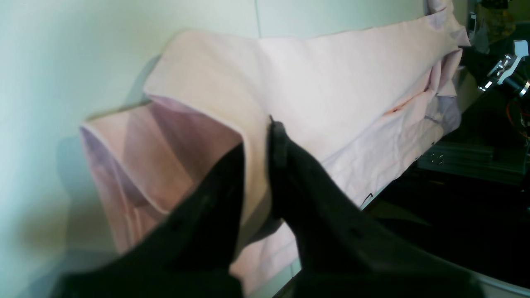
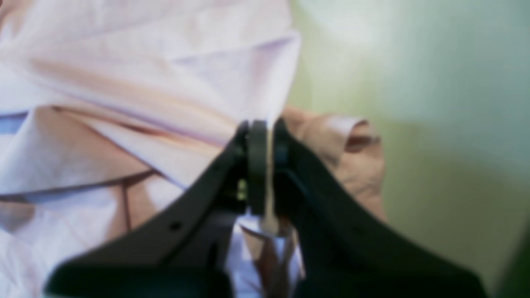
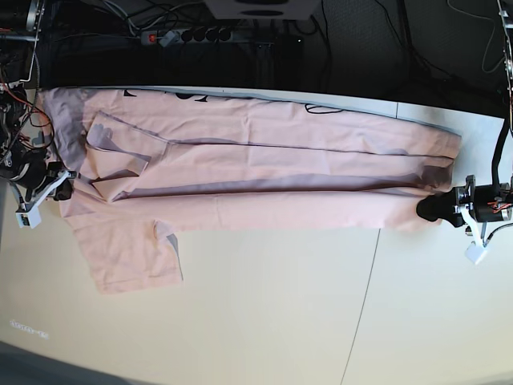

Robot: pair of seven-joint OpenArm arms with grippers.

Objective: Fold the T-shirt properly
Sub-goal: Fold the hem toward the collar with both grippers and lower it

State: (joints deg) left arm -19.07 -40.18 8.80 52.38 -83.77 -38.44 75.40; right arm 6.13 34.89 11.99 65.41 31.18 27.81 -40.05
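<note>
The pale pink T-shirt [image 3: 256,168] lies stretched lengthwise across the far half of the white table [image 3: 264,321], folded along its length. One sleeve [image 3: 132,257] sticks out toward the front left. Black lettering [image 3: 192,95] peeks out at its far edge. My left gripper [image 3: 426,210] is shut on the shirt's right end; in the left wrist view the gripper [image 1: 257,136] pinches a raised fold of the shirt [image 1: 331,95]. My right gripper [image 3: 64,183] is shut on the shirt's left end; in the right wrist view the gripper [image 2: 265,128] clamps a thin layer of the shirt [image 2: 124,82].
A power strip [image 3: 184,36] and cables lie behind the table's far edge. A seam [image 3: 365,297] runs across the tabletop right of centre. A metal frame [image 1: 468,161] and dark floor show beyond the table edge in the left wrist view.
</note>
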